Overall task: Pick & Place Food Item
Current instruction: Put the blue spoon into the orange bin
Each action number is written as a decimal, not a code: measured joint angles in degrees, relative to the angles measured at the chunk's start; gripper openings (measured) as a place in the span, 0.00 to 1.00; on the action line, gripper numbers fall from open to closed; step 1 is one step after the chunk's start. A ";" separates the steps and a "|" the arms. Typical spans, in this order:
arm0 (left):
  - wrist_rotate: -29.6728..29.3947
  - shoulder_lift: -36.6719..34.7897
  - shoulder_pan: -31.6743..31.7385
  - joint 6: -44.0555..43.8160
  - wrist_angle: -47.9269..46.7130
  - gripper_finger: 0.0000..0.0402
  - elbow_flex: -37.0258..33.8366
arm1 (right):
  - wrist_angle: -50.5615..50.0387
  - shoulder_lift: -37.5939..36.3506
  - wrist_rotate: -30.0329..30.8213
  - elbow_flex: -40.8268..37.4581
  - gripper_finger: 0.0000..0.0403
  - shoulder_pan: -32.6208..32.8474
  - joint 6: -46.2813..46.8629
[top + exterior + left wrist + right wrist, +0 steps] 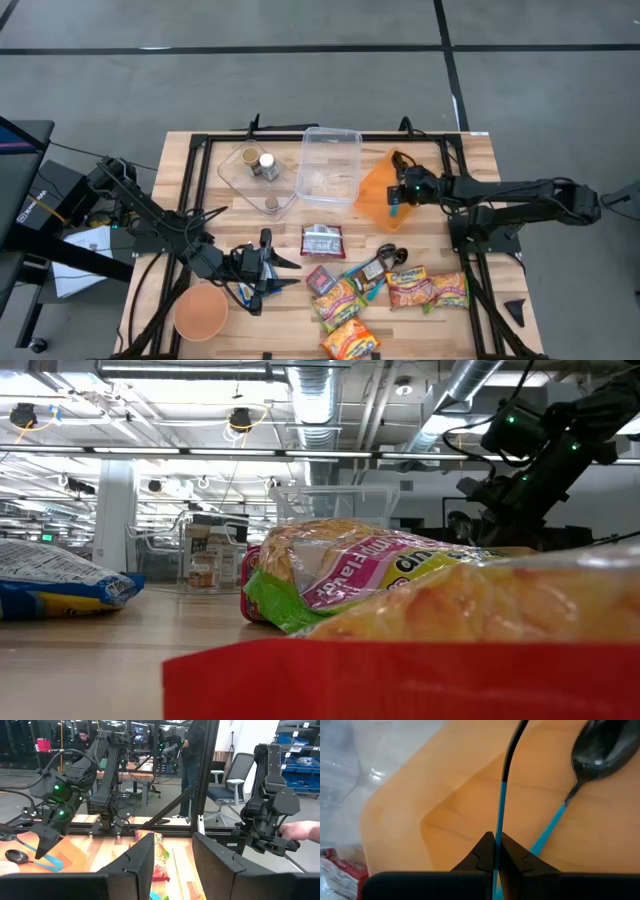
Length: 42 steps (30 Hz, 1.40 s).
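Observation:
Several snack packets (345,300) lie flat on the table's near right part, with a red packet (322,240) beside them; they also show in the low view (340,575). My left gripper (287,264) is open and empty, high over the table just left of the packets, pointing at them (172,862). My right gripper (397,200) is over the orange square plate (375,185) and is shut on a thin utensil (506,765) with a blue and black handle. A black spoon (597,750) with a blue handle lies on the plate. My right gripper pinches the blue part of the utensil's thin handle (498,820) between its two fingertips. The handle runs on forward past the fingers over the orange plate and turns black farther out. Its far end lies outside the picture.
A clear open container (330,165) and a second clear container with small jars (255,172) stand at the far middle. A tan bowl (200,312) sits at the near left. Black utensils (392,253) lie near the packets. Black frame bars run along the table's edges.

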 joint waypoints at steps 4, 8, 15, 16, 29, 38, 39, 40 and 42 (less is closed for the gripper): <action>0.00 0.00 0.00 0.00 0.00 0.31 0.00 | 0.18 0.00 -1.33 -1.31 0.01 -0.58 -0.01; 0.00 0.00 0.00 -0.01 0.00 0.32 0.00 | 0.23 0.00 -1.59 -2.39 0.01 -0.56 -0.01; 0.00 0.00 0.00 0.05 0.00 0.32 0.00 | 0.88 0.00 -1.53 -2.83 0.01 -0.56 -0.04; 0.00 0.00 0.00 0.05 0.00 0.32 0.00 | 1.22 0.00 -1.54 -2.83 0.01 -0.59 -0.25; 0.00 0.00 0.00 0.09 -0.10 0.32 0.00 | 4.31 0.00 -1.38 -2.83 0.13 -1.04 -1.98; 0.00 0.00 0.00 0.11 -0.34 0.32 0.00 | 6.02 0.00 -1.02 -2.83 0.26 -1.26 -2.52; 0.00 0.00 0.00 0.11 -0.48 0.32 0.00 | 7.19 0.00 -0.97 -2.83 0.27 -1.17 -2.94; 0.00 0.00 0.00 0.11 -0.59 0.32 0.00 | 8.42 0.00 -0.99 -2.83 0.28 -0.90 -3.26; 0.00 0.00 0.00 0.11 -0.67 0.31 0.00 | 11.04 0.00 -0.98 -2.83 0.30 -0.27 -3.77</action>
